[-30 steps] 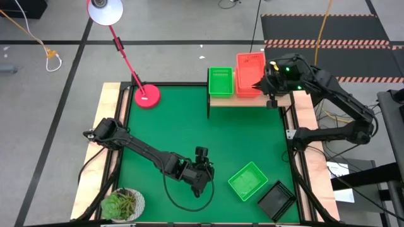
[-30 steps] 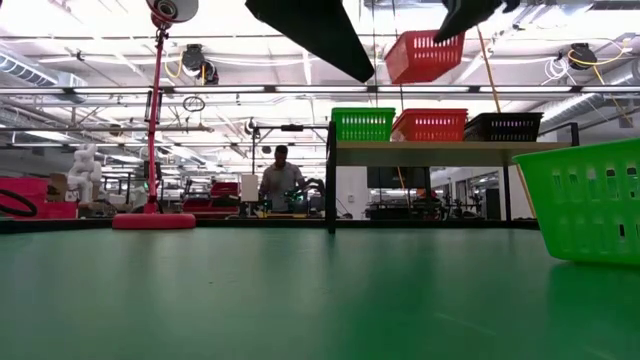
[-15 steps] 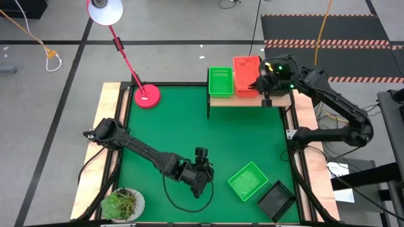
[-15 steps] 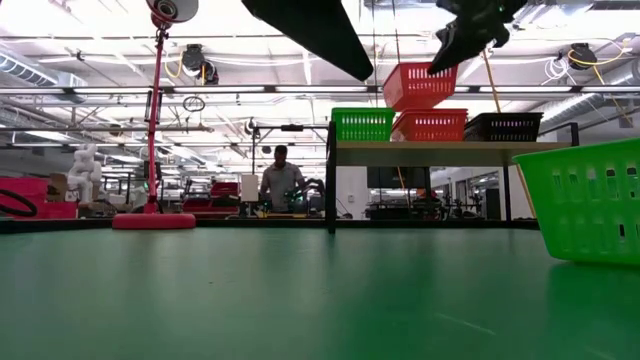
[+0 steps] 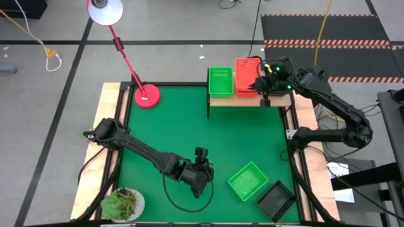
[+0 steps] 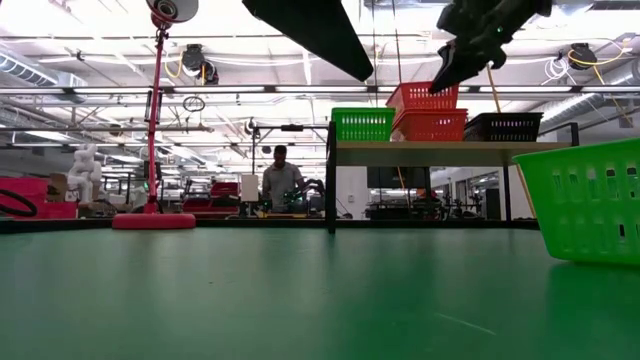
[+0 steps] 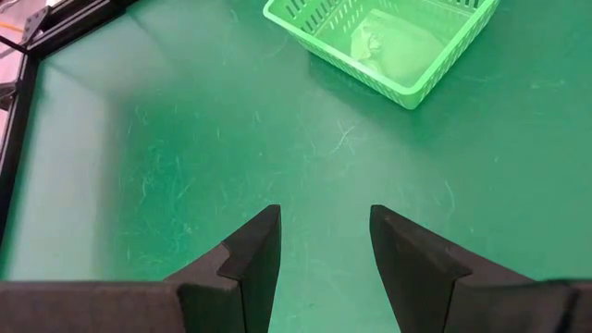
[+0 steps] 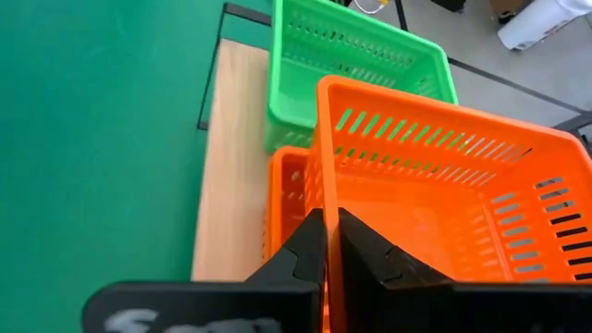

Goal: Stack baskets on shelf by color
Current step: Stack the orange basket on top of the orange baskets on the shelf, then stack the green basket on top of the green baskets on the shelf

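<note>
We find the right hand (image 8: 326, 242) clamped on the orange-red basket's (image 5: 248, 68) wall, tilted above the shelf (image 5: 246, 98). Release now risks crooked nesting or toppling. Left hand (image 7: 324, 245) hangs apart, well short of the shelf.

My claw (image 7: 324, 242) hangs over the green worktop (image 7: 139, 166), its two dark fingers (image 7: 252, 254) spread apart with nothing between them but bare, lightly scratched green surface. Ahead of me, well apart from my fingertips, sits a green basket (image 7: 384, 42) with slotted sides, turned at an angle to me and only partly in sight. It rests flat on the worktop. Off to one side, a black frame (image 7: 18, 92) edges the green surface.
</note>
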Available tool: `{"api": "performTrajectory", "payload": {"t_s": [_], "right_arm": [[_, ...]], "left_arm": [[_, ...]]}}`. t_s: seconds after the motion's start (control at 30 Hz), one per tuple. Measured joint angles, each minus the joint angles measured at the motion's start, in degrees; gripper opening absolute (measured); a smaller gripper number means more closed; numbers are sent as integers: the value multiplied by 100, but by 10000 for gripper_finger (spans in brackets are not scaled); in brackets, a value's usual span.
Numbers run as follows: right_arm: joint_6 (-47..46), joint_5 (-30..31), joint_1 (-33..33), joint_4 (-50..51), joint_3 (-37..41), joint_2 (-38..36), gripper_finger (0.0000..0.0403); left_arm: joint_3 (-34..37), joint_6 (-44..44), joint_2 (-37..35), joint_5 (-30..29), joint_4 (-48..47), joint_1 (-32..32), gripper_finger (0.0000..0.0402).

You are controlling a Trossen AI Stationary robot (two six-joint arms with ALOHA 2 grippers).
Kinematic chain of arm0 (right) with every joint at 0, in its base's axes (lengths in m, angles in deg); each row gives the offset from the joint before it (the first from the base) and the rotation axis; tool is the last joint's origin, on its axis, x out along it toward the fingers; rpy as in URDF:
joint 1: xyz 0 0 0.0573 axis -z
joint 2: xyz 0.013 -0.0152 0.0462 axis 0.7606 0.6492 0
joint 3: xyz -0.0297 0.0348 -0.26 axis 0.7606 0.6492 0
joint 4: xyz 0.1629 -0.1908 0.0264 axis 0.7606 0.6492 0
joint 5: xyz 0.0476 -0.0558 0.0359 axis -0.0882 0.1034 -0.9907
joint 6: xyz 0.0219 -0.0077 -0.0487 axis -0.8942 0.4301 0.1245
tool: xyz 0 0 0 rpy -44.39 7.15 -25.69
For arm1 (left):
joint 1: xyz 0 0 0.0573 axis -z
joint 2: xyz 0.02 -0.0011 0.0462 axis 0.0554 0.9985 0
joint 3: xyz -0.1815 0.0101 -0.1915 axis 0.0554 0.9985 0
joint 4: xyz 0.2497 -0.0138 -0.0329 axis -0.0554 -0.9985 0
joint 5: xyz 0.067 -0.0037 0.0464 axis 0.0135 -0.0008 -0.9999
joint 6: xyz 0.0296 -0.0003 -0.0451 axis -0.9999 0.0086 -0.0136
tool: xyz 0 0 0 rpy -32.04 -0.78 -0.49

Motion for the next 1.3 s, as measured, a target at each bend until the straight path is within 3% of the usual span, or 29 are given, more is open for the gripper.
{"api": "performTrajectory", "payload": {"t_s": [0.3,0.63,0.87,1.1,1.3], "right_arm": [[83,39,58,-129,298,0,18],[-4,216,57,-137,301,-13,72],[-565,232,-75,-132,301,-371,105],[-1901,248,-1008,79,301,-1106,114],[-3831,1413,-2409,436,301,-1460,106]], "left_arm": [[0,16,1,0,0,15,170],[0,3,2,0,6,16,170],[0,-221,2,219,320,15,170],[0,-788,2,433,662,25,170],[0,-1517,2,606,878,192,170]]}}
